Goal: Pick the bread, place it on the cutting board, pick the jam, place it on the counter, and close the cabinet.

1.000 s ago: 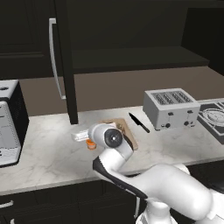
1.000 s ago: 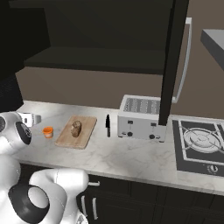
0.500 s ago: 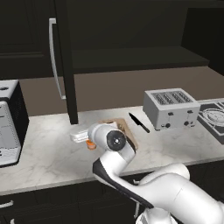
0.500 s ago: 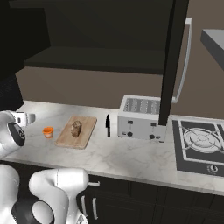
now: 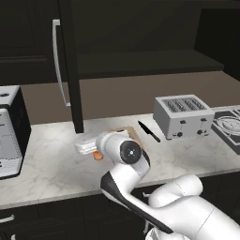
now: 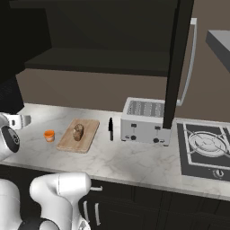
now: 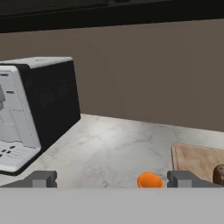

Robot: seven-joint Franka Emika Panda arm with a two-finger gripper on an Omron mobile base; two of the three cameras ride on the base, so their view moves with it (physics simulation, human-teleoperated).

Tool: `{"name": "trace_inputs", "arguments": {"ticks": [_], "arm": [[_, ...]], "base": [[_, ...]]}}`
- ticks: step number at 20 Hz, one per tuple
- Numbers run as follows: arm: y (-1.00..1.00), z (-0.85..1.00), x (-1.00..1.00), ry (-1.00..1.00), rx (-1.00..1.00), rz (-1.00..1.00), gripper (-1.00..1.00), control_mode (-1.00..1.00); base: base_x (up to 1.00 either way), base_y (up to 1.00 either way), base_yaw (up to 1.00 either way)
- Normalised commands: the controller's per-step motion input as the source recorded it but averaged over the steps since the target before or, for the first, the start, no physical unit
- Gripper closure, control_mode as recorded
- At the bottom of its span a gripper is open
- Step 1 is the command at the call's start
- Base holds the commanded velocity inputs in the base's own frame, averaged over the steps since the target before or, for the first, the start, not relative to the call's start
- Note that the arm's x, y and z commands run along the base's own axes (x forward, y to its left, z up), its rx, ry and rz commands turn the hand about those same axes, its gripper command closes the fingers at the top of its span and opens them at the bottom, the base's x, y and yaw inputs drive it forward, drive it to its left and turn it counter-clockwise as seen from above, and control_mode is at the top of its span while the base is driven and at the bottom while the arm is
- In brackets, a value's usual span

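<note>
The bread point(image 6: 78, 131), a small brown loaf piece, lies on the cutting board point(image 6: 88, 139). The orange jam point(image 6: 49, 135) stands on the counter point(image 6: 121, 155) just left of the board. In the hand view the jam point(image 7: 149, 180) sits low between my fingertips point(image 7: 41, 178), with the board point(image 7: 199, 158) and the bread point(image 7: 220, 173) at the right edge. My gripper point(image 7: 111, 179) is open and holds nothing; it hovers over the counter beside the jam point(image 5: 97, 156). The cabinet point(image 5: 70, 70) door stands open, swung out toward me.
A black and white appliance point(image 5: 9, 136) stands at the counter's left end. A black knife point(image 6: 110, 129) lies between the board and the silver toaster point(image 6: 146, 126). A stove point(image 6: 206, 143) is at the far right. The open door point(image 6: 177, 58) hangs over the counter.
My arm's elbow has shifted slightly and the hand has edged a little to the left. The bread, jam, board and cabinet door have not moved.
</note>
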Motion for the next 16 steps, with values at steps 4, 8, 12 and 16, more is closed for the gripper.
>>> {"name": "trace_inputs", "arguments": {"ticks": [4, 8, 12, 16], "arm": [[0.00, 0.32, -0.33, 0.00, 0.00, 0.02, -1.00, -1.00], [0.00, 0.33, -0.36, -0.01, 0.00, 0.00, -1.00, -1.00], [0.00, 0.30, -0.40, -0.02, 0.00, 0.00, -1.00, -1.00], [0.00, 0.28, -0.46, -0.06, 0.00, 0.00, -1.00, -1.00]], "base": [[0.00, 0.00, 0.00], [0.00, 0.00, 0.00], [0.00, 0.00, 0.00], [0.00, 0.00, 0.00]]}}
